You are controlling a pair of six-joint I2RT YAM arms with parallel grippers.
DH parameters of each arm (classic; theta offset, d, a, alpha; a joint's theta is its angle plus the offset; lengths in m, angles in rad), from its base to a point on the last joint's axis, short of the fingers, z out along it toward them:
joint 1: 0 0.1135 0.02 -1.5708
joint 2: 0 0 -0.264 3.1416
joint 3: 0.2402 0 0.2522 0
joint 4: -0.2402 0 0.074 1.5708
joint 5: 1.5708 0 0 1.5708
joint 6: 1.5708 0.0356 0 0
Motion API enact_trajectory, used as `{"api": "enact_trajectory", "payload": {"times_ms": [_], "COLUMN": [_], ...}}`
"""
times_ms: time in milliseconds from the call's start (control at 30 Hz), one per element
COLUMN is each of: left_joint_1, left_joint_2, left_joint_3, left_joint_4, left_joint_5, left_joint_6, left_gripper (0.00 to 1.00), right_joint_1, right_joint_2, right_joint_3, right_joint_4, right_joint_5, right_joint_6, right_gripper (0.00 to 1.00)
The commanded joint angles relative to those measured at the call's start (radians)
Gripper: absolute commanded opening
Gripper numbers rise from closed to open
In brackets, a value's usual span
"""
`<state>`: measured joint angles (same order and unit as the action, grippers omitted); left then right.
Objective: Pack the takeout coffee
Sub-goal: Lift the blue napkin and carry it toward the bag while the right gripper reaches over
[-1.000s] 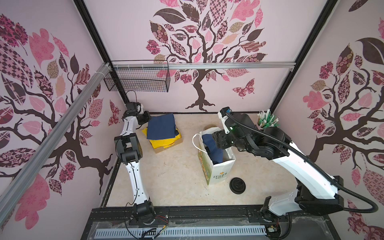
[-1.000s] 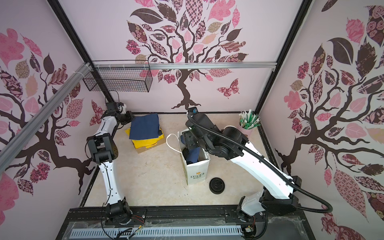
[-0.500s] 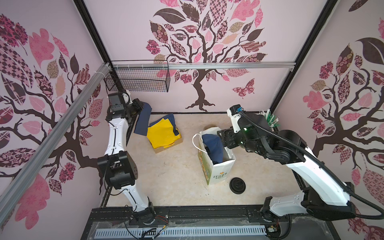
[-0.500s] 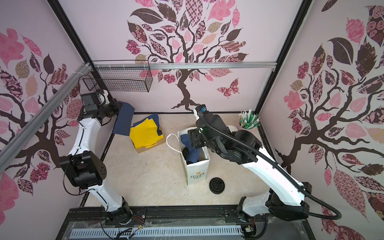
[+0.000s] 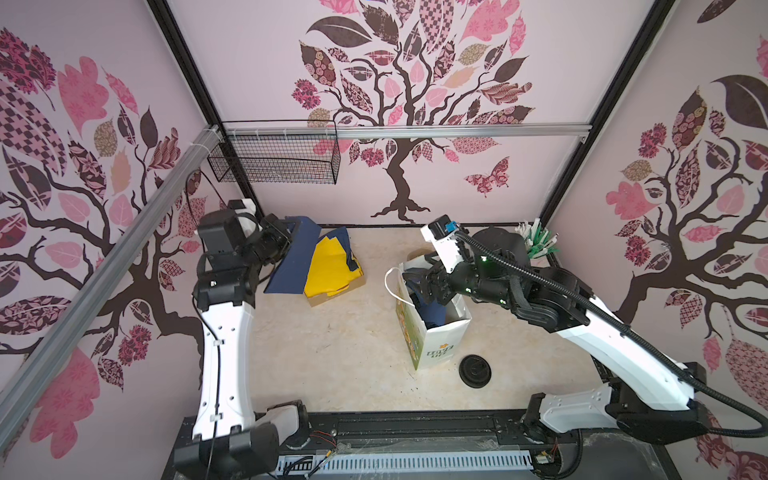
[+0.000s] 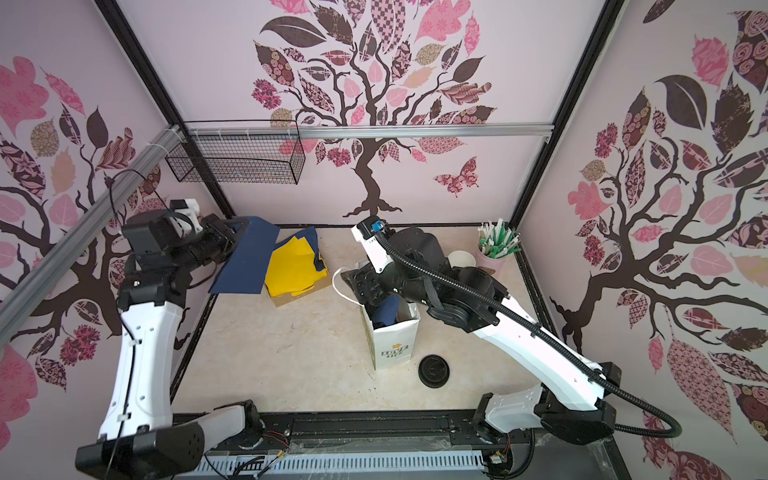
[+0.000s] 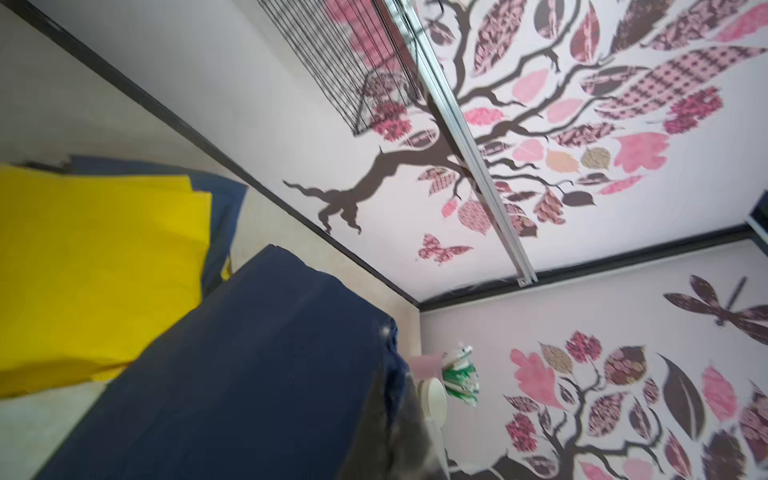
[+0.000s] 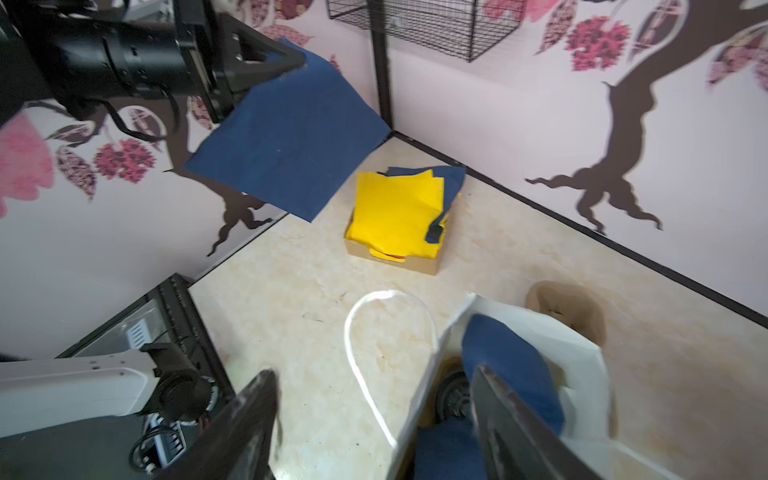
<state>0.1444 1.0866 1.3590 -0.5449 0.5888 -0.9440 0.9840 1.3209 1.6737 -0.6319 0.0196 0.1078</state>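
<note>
While L pincer (image 8: 293, 62) clamps navy napkin (image 8: 286, 141), R pincer (image 8: 372, 374) gapes at bag (image 5: 436, 336), print illegible.

Probably a lab robot test cell: two arms (image 5: 224, 332) on a black base rail (image 5: 415, 428) with exposed wiring (image 5: 320, 436), black frame posts (image 5: 188, 75), aluminium rail (image 5: 457, 131), printed tree wall panels (image 5: 257, 62), wire basket (image 5: 274, 162), beige tabletop (image 5: 332, 353).

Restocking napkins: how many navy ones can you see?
3. First napkin hangs from the left gripper; second napkin sticks out of the bag; third napkin peeks from under the yellow stack in the box. More may be hidden.
</note>
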Motion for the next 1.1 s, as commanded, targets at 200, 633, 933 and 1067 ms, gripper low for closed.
{"api": "enact_trajectory", "payload": {"times_ms": [200,633,933,1067], "left_joint_1": [-0.029,-0.031,-0.031,-0.031], "left_joint_2": [-0.203,-0.339,-0.287,-0.302], "left_joint_3": [0.002,-0.030,0.088,0.094], "left_joint_4": [-0.269,-0.442,-0.709,-0.839], "left_joint_5": [0.012,0.222,0.403,0.407], "left_joint_6": [-0.238,-0.457,-0.020,0.263], "left_gripper": [0.00,0.00,0.00,0.00], "right_joint_1": [0.010,0.127,0.120,0.080], "right_joint_2": [0.039,0.181,0.101,0.040], "right_joint_3": [-0.165,-0.317,-0.329,-0.363], "right_joint_4": [0.429,0.776,0.537,0.490], "right_joint_5": [-0.356,-0.351,-0.372,-0.358], "right_joint_6": [-0.127,-0.371,-0.437,-0.343], "right_gripper": [0.95,1.00,1.00,1.00]}}
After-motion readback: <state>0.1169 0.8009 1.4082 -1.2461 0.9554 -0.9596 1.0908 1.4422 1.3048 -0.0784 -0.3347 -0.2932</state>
